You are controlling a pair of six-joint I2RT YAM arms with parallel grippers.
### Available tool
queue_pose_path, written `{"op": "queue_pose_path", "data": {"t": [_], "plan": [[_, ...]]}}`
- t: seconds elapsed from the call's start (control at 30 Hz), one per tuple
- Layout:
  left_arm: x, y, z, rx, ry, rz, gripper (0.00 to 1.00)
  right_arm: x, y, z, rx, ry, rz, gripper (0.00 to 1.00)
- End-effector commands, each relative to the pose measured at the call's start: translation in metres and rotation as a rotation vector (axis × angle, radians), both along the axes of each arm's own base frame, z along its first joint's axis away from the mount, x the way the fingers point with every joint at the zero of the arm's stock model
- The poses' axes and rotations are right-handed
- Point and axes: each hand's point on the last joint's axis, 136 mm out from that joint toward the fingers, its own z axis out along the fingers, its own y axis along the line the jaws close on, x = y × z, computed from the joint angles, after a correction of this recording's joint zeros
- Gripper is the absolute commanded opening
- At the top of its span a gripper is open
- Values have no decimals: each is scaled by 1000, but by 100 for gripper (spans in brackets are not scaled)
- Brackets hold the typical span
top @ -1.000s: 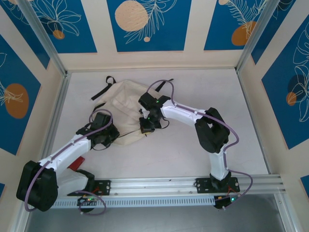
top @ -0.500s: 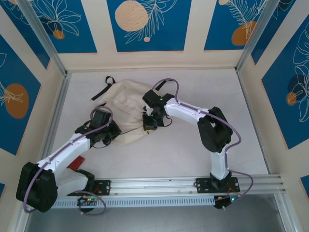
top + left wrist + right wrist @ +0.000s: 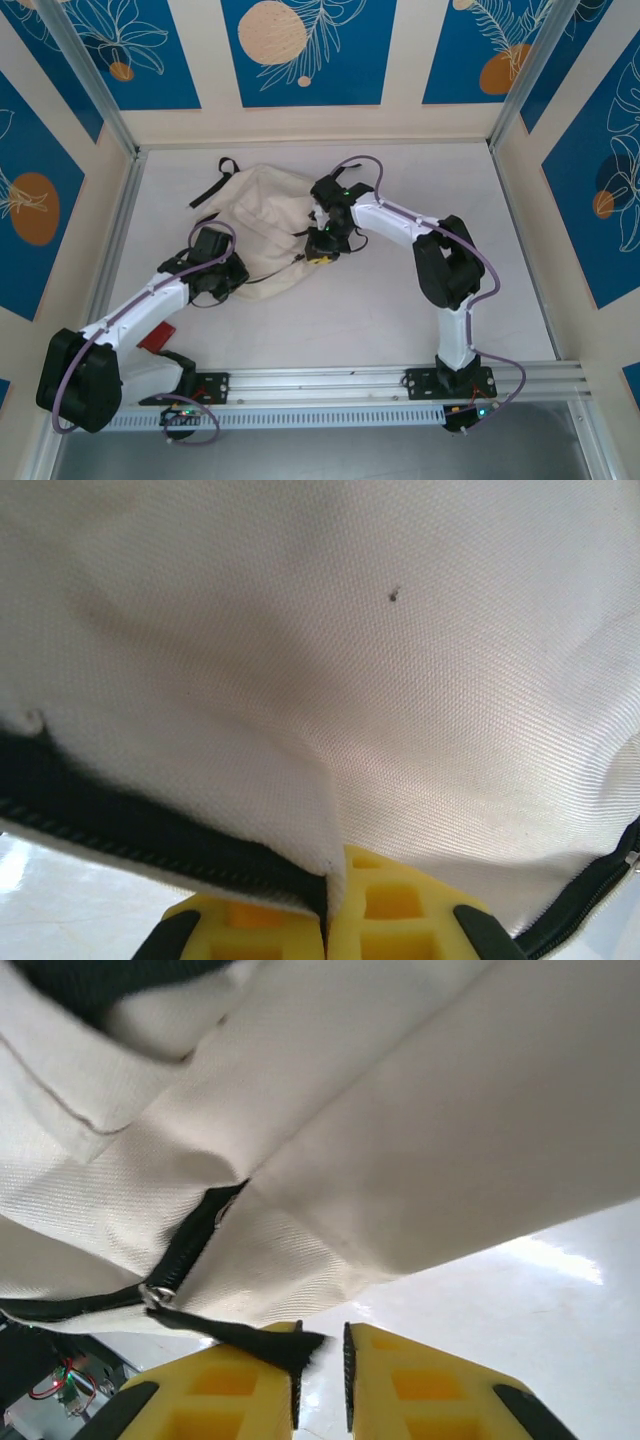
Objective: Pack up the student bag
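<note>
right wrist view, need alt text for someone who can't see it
A black zipper pull tab runs from the zipper of the cream student bag to the narrow gap between the yellow fingers of the right gripper. The bag's fabric is close up, with white table beneath.

There is one bag and two grippers, the left gripper and the right gripper, each with two yellow fingers. One small red thing lies beside the left arm.
</note>
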Motion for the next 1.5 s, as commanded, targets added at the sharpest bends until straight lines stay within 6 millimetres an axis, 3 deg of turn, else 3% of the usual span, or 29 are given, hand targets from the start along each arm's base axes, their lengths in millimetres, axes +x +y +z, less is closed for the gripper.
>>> {"op": "queue_pose_path", "data": {"t": [0.0, 0.13, 0.43, 0.8, 0.93, 1.07, 1.23, 1.47], "plan": [[-4, 11, -5, 58, 24, -1, 1, -11, 3, 23, 51, -35, 57, 9], [-2, 8, -3, 45, 20, -9, 2, -15, 6, 22, 46, -50, 88, 6], [-2, 6, -1, 34, 17, -14, 3, -10, 14, 30, 82, -113, 87, 30], [-2, 5, 0, 27, 15, -13, 4, 2, 6, 11, 18, -108, 44, 25], [-2, 5, 1, 24, 14, -12, 5, 5, 1, 19, 15, -81, -60, 45], [-2, 4, 1, 22, 13, -9, 5, 1, 15, 33, 127, -16, -206, 60], [-1, 3, 1, 11, 12, -6, 5, 8, 23, 31, 149, -2, -312, 60], [-2, 2, 0, 4, 15, -9, 6, 11, 30, 17, 138, 41, -317, 57]]}}
